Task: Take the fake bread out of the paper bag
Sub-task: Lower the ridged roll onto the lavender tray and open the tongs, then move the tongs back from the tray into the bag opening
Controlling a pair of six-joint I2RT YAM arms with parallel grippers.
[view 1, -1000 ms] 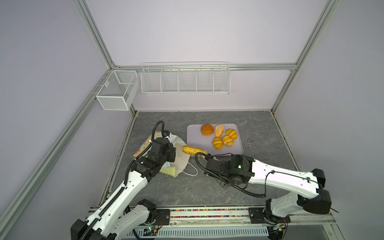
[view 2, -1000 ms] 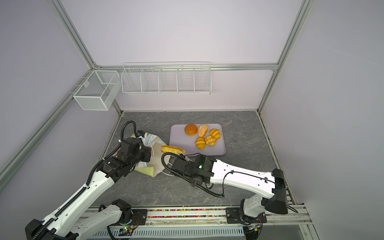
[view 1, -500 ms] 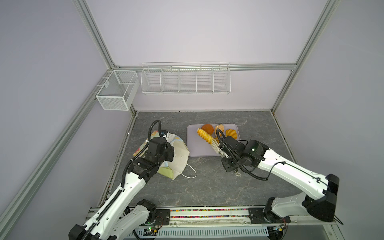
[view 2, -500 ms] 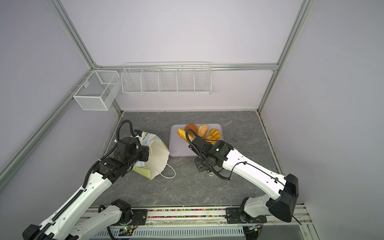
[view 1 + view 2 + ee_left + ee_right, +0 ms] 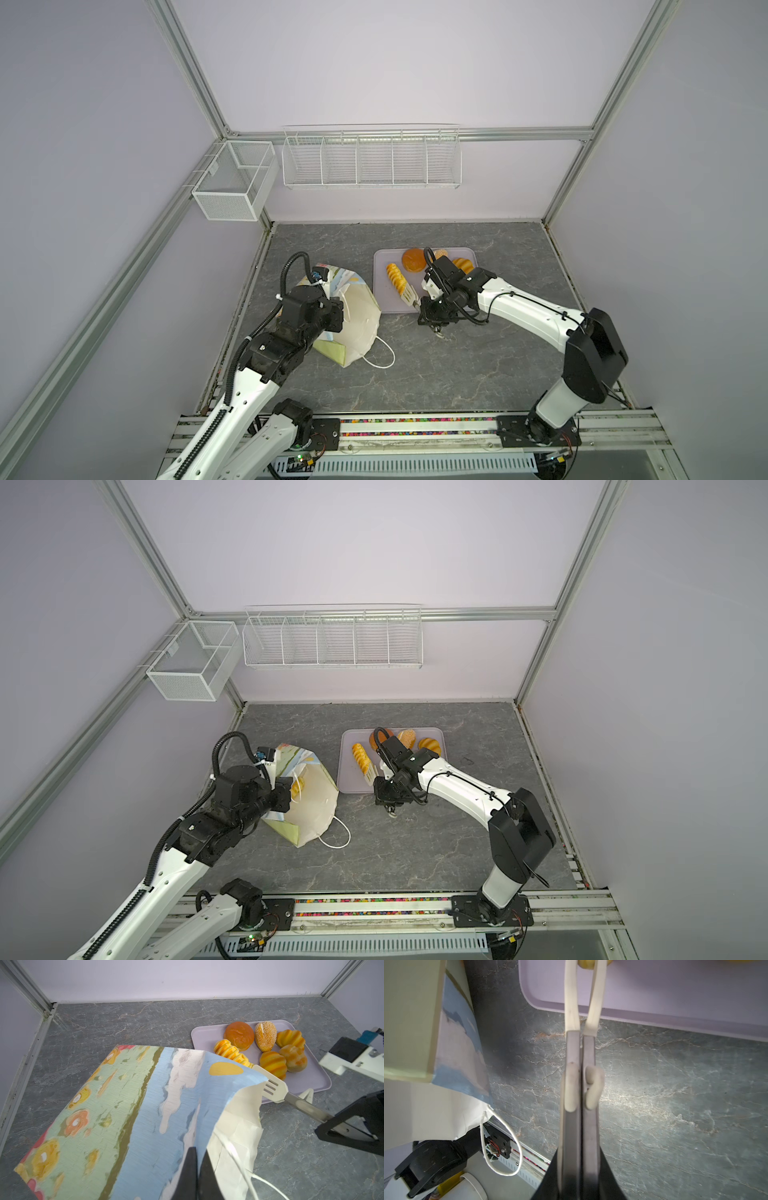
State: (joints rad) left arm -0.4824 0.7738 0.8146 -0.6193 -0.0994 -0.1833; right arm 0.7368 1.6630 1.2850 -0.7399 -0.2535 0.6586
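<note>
Six pieces of fake bread lay on the tray: a round bun, a seeded roll, three striped rolls and a long loaf. One more yellow piece showed inside the paper bag, which lay tipped on its side on the tabletop, mouth toward the tray. My left claw was pressed together on the bag's upper lip, holding the mouth up. My right claw was clamped on the tongs, their tips at the loaf's near end. I judged the bread light, glossy, slippery, probably squashy, so I'd take it across the middle, not the tapered ends. Bag paper looked thin, easy to crumple. Open tabletop between mouth and tray gave room; the tray rim and loose cord handle were snag risks, with the wall frame close behind the bag.
</note>
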